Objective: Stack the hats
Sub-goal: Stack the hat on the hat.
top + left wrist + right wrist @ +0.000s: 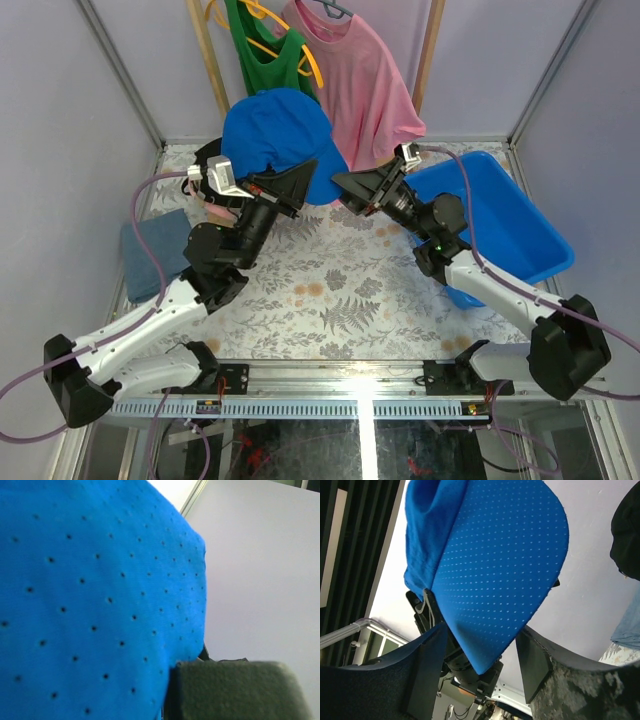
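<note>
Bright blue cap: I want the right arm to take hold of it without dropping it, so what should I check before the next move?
1. Grip: left gripper shut on the bright blue perforated fabric baseball cap: ok.
2. Height: cap lifted off the fern-print table: ok.
3. Receiver: right gripper open: ok.
4. Alignment: curved brim between the right gripper's fingers: ok.
5. Contact: brim touching those fingers: cannot tell.

Blue cap point(272, 130) aloft in left claw point(298, 190), right claw point(348, 192) alongside
</note>
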Tool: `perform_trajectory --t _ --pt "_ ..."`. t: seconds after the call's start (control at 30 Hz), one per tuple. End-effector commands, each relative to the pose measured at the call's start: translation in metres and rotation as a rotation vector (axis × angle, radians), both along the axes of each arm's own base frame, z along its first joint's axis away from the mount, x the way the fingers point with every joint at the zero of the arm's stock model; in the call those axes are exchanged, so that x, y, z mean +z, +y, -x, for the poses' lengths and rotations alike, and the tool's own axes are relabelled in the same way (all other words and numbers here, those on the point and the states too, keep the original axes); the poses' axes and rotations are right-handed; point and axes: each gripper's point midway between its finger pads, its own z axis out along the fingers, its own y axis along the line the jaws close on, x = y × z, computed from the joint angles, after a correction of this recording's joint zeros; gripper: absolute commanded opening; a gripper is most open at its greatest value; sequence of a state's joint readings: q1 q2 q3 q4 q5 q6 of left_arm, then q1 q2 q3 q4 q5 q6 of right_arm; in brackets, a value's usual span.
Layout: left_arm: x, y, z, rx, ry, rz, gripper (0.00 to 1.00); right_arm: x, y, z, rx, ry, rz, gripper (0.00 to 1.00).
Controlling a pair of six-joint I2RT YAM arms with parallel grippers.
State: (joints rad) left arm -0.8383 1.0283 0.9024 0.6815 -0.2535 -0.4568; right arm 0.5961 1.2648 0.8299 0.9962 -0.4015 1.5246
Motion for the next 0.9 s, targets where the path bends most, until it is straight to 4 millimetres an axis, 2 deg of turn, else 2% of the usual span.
perform_trajectory --t 0.0,0.13,0.2,0.3,0.43,0.53,0.7,0.8,0.87 --pt "0.026 0.021 0.006 0.095 -0.066 0.068 0.00 0.039 0.004 0.005 -0.005 -0.100 -0.095 0.63" --pt "0.022 0.029 0.010 0.142 -0.068 0.081 0.00 0.049 0.010 0.002 0.031 -0.112 -0.168 0.57" --pt "0.019 0.033 0.010 0.180 -0.066 0.071 0.00 0.056 0.014 0.000 0.061 -0.124 -0.207 0.44" --pt "0.016 0.049 0.009 0.273 -0.069 0.042 0.00 0.064 0.022 -0.007 0.120 -0.123 -0.270 0.19" --pt "0.018 0.082 0.012 0.418 -0.095 0.004 0.00 0.067 0.042 -0.025 0.202 -0.116 -0.309 0.01" --pt "0.019 0.105 0.015 0.526 -0.115 -0.045 0.00 0.067 0.061 -0.039 0.250 -0.116 -0.307 0.00" --pt "0.015 0.132 0.016 0.671 -0.125 -0.127 0.00 0.069 0.096 -0.060 0.316 -0.149 -0.293 0.00" --pt "0.008 0.148 0.010 0.766 -0.088 -0.172 0.01 0.067 0.114 -0.073 0.341 -0.155 -0.287 0.00" --pt "-0.002 0.160 0.002 0.824 -0.042 -0.193 0.06 0.061 0.123 -0.084 0.345 -0.151 -0.283 0.00"
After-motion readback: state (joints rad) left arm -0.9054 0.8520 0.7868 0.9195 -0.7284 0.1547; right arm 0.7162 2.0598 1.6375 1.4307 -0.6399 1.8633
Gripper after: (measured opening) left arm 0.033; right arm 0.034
